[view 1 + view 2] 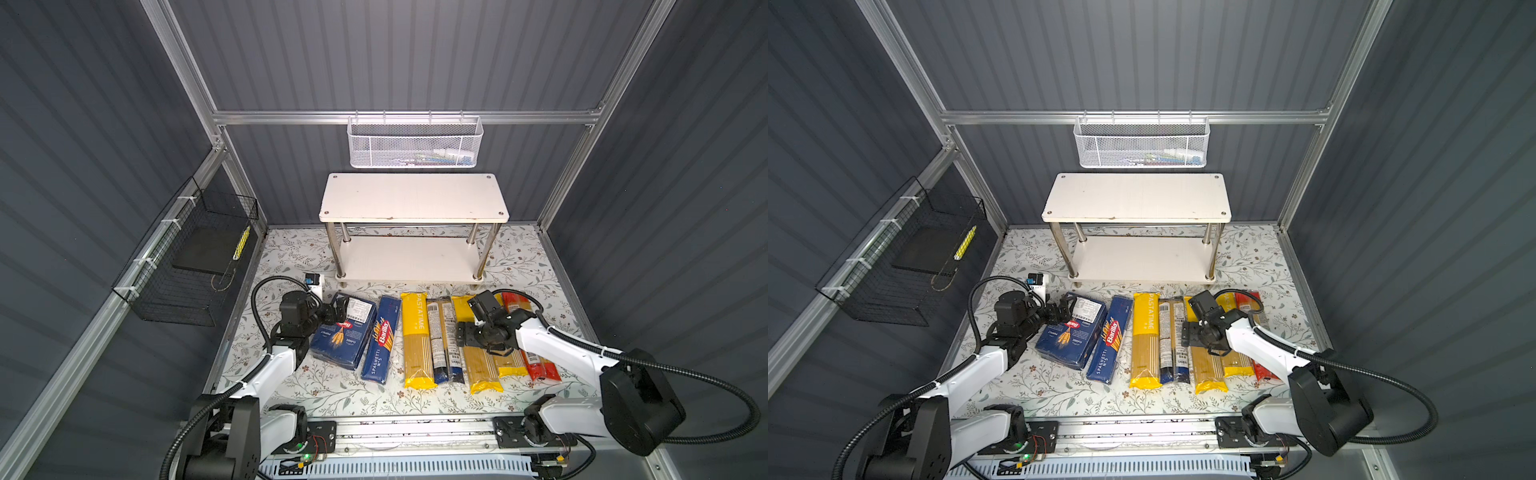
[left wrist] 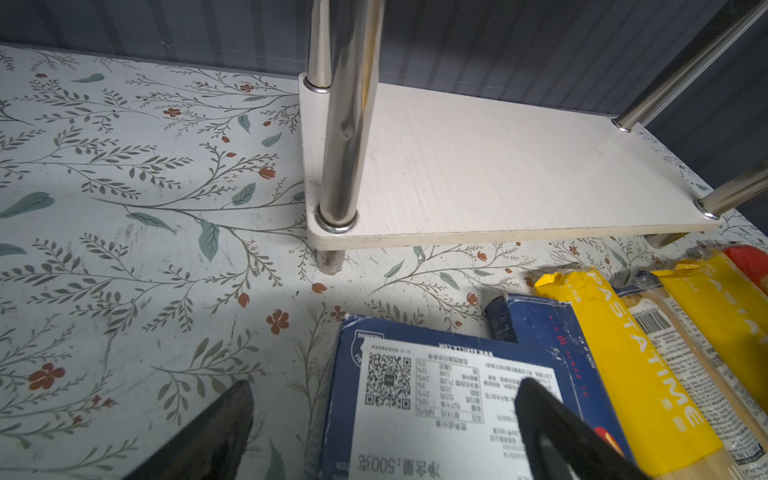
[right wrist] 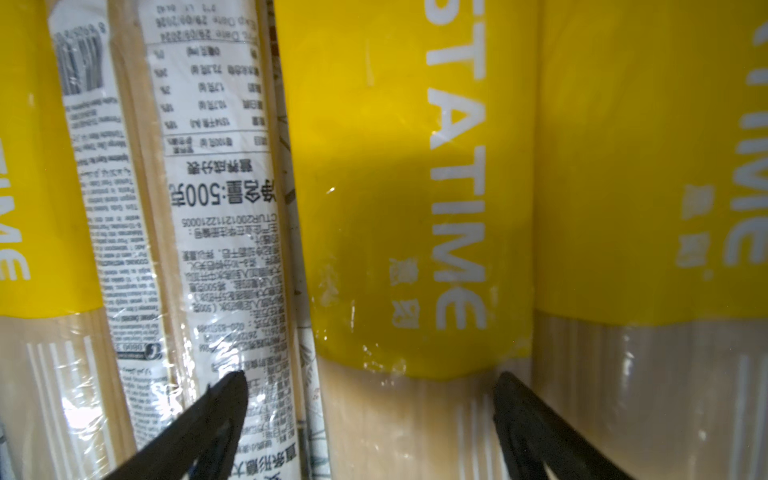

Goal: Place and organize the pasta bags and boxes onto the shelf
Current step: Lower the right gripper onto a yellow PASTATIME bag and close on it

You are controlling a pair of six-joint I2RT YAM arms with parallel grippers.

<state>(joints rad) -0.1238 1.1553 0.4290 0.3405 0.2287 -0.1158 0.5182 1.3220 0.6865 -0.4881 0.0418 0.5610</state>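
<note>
Both grippers stand open. Left gripper [image 2: 388, 388]: jaws spread over the labelled end of the wide box [image 1: 343, 332], the end nearest the shelf [image 1: 415, 199], one jaw beyond the box's edge. Right gripper [image 3: 372, 386]: jaws straddle a yellow bag [image 3: 399, 208]. Slim box [image 1: 380, 338] and other bags [image 1: 444, 340] lie flat just before the shelf.

A two-tier white shelf [image 1: 415, 199] on chrome legs is seen at the back of the counter [image 1: 332, 390]. In front of it, laid flat in a row from left to right, are found a wide Barilla box [image 1: 340, 345], a slim SPAGHETTI box [image 1: 381, 338] just beside it, a yellow PASTATIME packet [image 1: 415, 336], a dark-ended packet [image 1: 444, 345], a second yellow packet [image 1: 484, 372], a third yellow packet [image 1: 510, 365] and a red-ended packet [image 1: 540, 368].
</note>
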